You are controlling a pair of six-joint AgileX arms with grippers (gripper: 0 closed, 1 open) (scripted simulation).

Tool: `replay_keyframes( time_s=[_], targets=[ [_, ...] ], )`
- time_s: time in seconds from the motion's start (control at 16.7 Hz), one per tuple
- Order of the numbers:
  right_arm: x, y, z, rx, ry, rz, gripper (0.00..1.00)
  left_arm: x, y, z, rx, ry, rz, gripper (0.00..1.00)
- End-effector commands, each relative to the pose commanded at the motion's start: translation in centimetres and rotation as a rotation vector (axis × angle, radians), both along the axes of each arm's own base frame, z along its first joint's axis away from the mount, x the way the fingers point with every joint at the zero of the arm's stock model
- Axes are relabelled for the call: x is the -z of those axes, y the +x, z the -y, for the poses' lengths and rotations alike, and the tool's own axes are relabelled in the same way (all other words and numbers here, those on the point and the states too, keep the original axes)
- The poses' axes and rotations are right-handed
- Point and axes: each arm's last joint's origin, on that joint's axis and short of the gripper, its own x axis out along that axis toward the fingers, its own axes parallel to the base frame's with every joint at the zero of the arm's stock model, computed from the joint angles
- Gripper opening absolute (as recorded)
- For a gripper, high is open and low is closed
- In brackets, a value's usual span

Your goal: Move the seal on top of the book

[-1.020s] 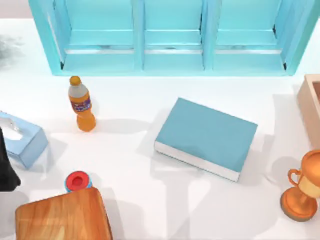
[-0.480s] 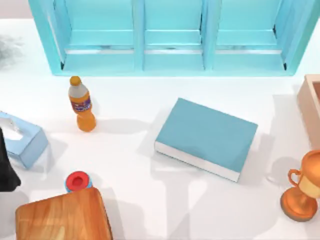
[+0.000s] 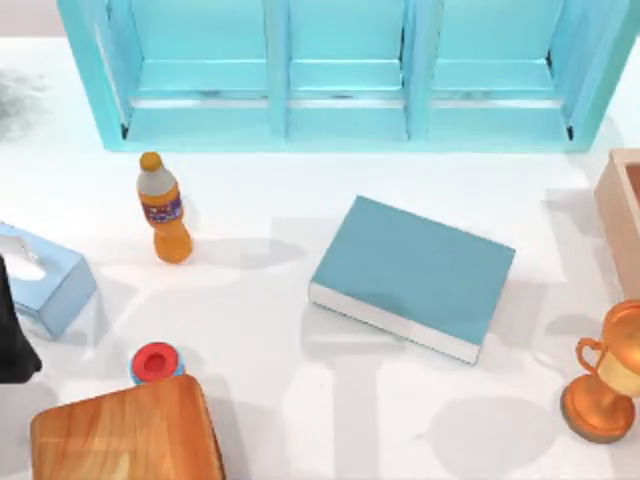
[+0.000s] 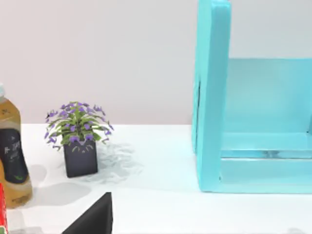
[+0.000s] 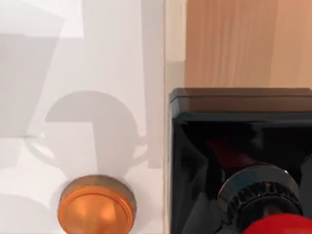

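Right gripper: open or closed, cannot tell. Left arm (image 3: 14, 330) parked at the table's left edge.

Top view: one book (image 3: 412, 275) lying flat near table centre, teal cover up, white page edges toward the front, seal not yet on it. Around it, all well apart: one orange bottle (image 3: 165, 210) upright to the left, one pale blue tissue box (image 3: 50, 285) just beside the left arm, one red-topped blue round item (image 3: 155, 363) touching or just behind one wooden board (image 3: 125, 435) at front left. One bronze trophy (image 3: 608, 380) at front right, one wooden box (image 3: 622, 205) at the right edge, one teal shelf (image 3: 345, 75) along the back.

Left wrist view: one potted purple plant (image 4: 78, 141), one amber bottle (image 4: 12, 161), the shelf's side panel.

Right wrist view: one seal (image 5: 239, 161) very near the camera, black block with red knob, seen over the white table, next to the trophy's round base and overlapping the wooden box's edge.
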Motion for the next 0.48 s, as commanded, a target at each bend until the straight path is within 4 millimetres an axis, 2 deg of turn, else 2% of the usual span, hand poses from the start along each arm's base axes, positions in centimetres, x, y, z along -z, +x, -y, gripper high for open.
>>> replay_keyframes(
  time_s=[0.12,0.24,0.48],
  targets=[
    [-2.7,-0.8,-2.7,-0.002,-0.001,0.006,0.0,0.0,0.0,0.0,0.0,0.0,0.0,1.0],
    [-4.4,-1.5,-4.3,-0.004,0.0,0.019,0.0,0.0,0.0,0.0,0.0,0.0,0.0,1.0],
    [-4.7,-1.6,-4.6,-0.004,0.0,0.023,0.0,0.0,0.0,0.0,0.0,0.0,0.0,1.0]
  ],
)
